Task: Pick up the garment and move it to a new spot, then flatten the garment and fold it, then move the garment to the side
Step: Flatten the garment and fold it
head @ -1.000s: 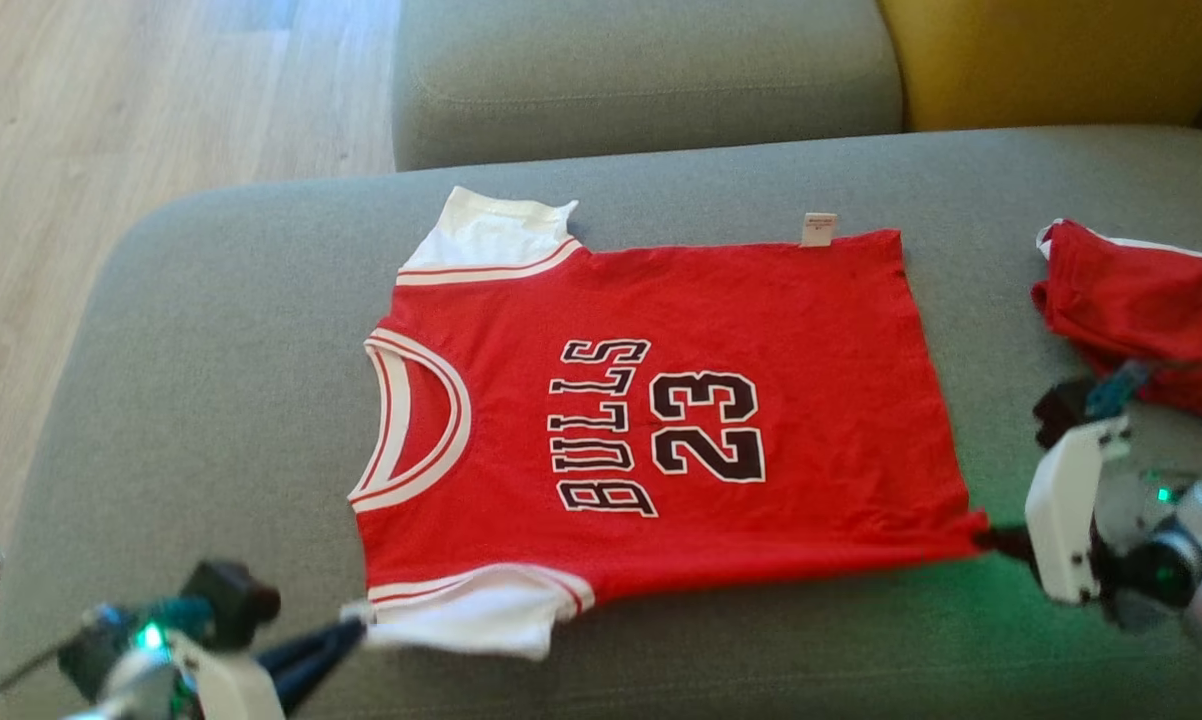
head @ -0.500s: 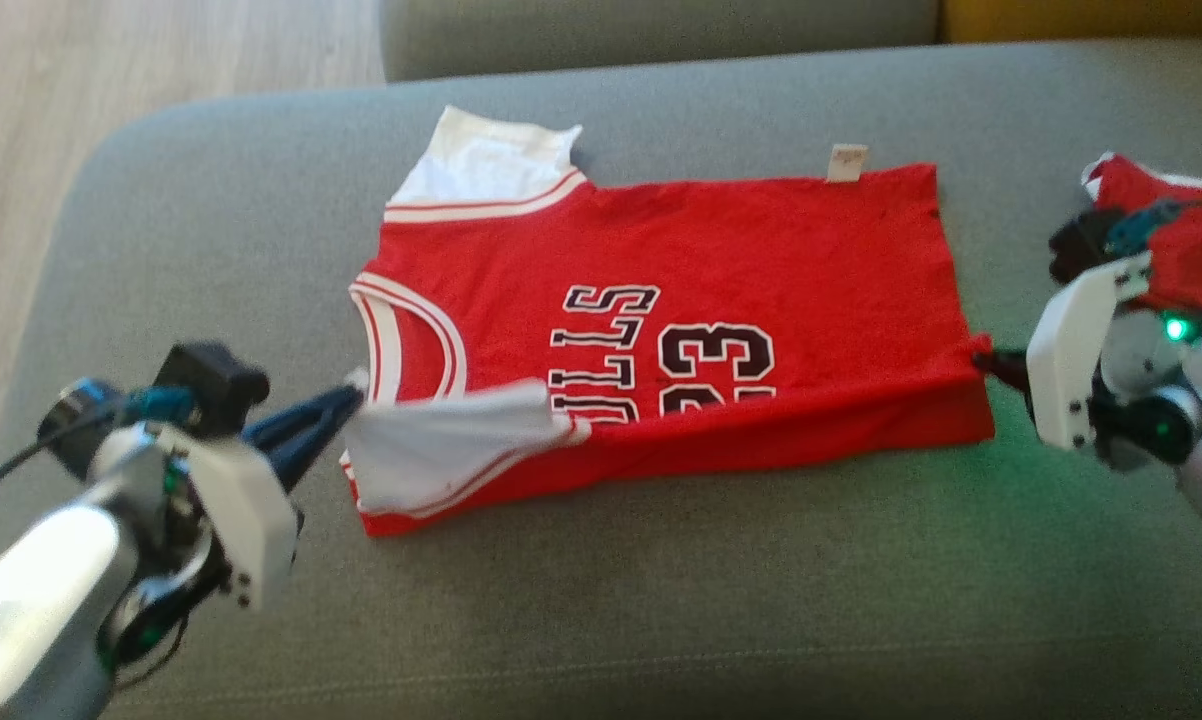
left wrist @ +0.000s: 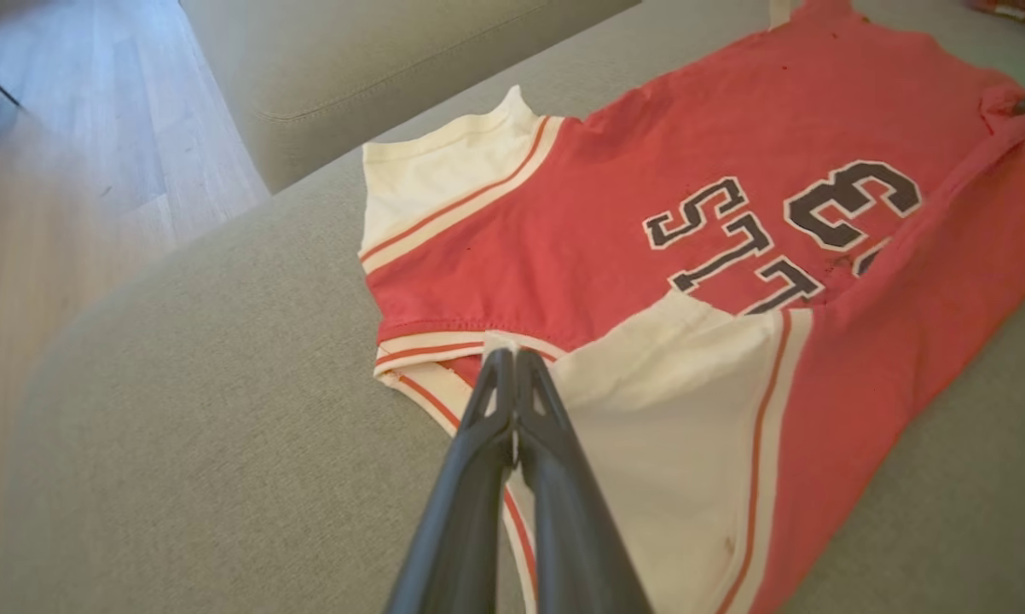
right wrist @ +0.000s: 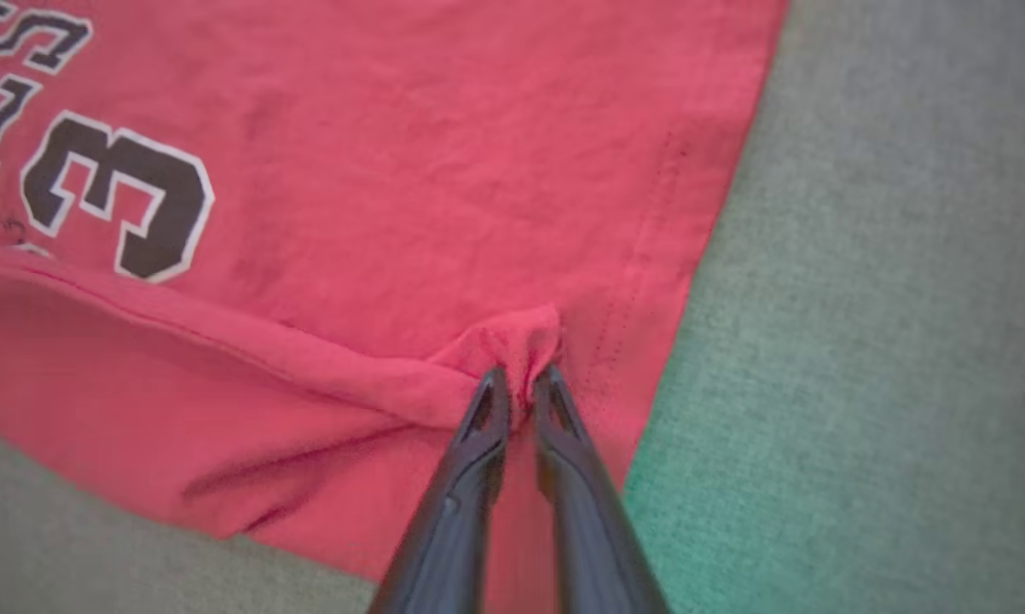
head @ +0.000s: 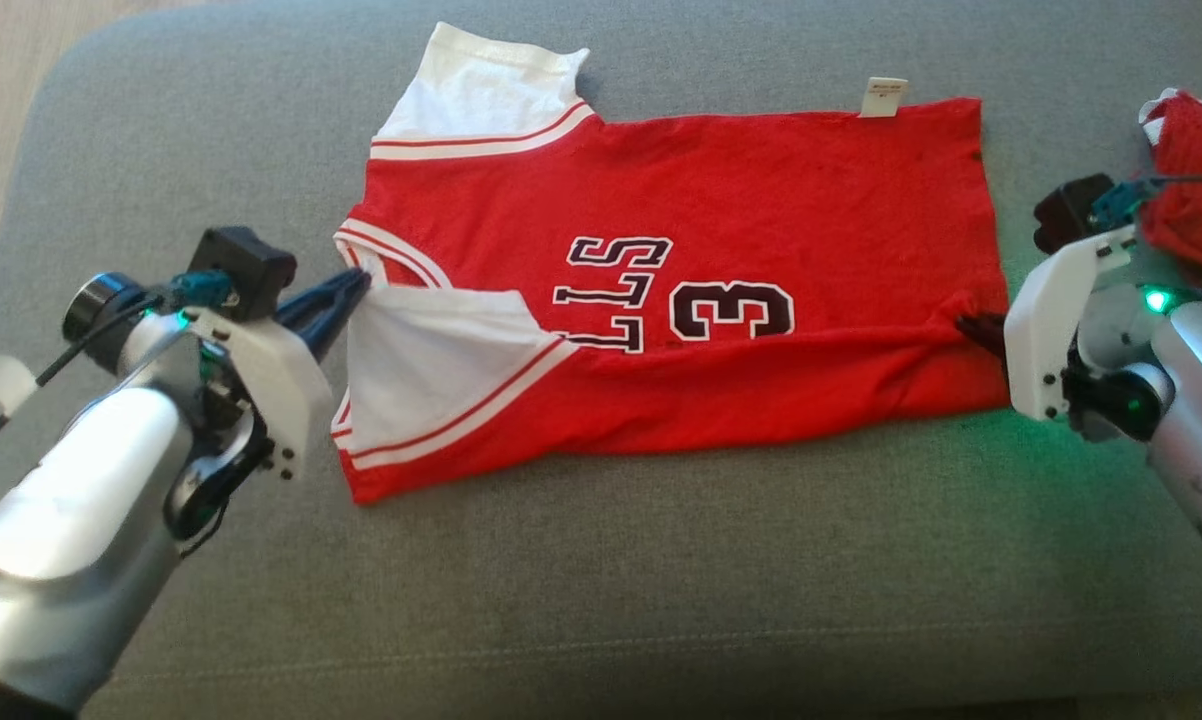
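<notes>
Left gripper (head: pixel 358 285) is clamped fully shut on the edge of the white sleeve (head: pixel 431 350). Right gripper (head: pixel 966 325) pinches a bunched bit of the hem (right wrist: pixel 512 341) between tips that are almost closed. The jersey (head: pixel 741 190) lies stretched between the two of them on the grey cushion (head: pixel 561 600).

A second ago both grippers held its near edge down at the cushion, with the whole shirt spread flat. Now that edge has been carried up and over, so the sleeve and a red band lie on top of the shirt. They cover the near part of the lettering (head: pixel 681 295). I judge the lengthwise fold to be nearly done, with the carried edge already laid down.

Both forearms reach inward low over the cushion, fingers pointing toward each other along the fold line. A second red garment (head: pixel 1196 170) sits just behind the right gripper's wrist.
</notes>
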You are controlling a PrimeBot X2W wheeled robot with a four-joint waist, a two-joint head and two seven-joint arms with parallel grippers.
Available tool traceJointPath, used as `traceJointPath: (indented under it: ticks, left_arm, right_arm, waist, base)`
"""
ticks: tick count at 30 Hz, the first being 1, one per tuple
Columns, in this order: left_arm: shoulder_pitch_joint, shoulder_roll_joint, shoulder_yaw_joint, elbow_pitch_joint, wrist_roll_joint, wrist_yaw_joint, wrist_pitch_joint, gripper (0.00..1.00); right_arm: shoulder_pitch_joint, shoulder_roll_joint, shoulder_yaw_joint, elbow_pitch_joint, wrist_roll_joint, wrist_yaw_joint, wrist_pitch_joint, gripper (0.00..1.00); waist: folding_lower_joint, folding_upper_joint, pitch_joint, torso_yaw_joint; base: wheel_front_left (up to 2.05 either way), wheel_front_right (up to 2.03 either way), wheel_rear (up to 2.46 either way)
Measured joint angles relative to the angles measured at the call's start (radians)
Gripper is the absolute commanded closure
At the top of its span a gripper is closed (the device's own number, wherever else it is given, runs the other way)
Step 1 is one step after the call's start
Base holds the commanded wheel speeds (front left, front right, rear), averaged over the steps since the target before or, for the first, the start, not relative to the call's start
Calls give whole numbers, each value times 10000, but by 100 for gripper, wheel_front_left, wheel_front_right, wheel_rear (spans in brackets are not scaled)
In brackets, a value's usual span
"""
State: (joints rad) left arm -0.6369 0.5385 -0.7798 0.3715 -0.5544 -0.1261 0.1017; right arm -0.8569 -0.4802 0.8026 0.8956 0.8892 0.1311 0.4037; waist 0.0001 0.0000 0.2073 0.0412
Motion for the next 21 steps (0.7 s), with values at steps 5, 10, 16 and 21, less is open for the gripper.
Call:
traceJointPath:
  ticks: [5, 10, 16, 21]
  left_arm:
    - [-144, -639, 422, 965, -27, 715, -1064, 0]
    - [-129, -920, 1080, 1329, -111, 1547, -2405, 0]
    - [648, -1346, 2646, 646, -989, 2558, -3469, 0]
    - [2237, -1684, 4017, -1112, -635, 3312, -3544, 0]
  right_arm:
    - [-175, 391, -562, 447, 616, 0, -708, 0]
    - [-173, 397, -556, 754, 428, 0, -1839, 0]
    - [-109, 407, -1043, 619, 343, 0, -4646, 0]
    - [384, 420, -1530, 280, -263, 0, -6441, 0]
  waist:
    - [-1, 0, -10, 6]
    - [-1, 0, -244, 12]
    - [-2, 0, -764, 13]
    - [-2, 0, -1282, -1]
  base:
    - [0, 0, 0]
    - [0, 0, 0]
    - [0, 0, 0]
    - [0, 0, 0]
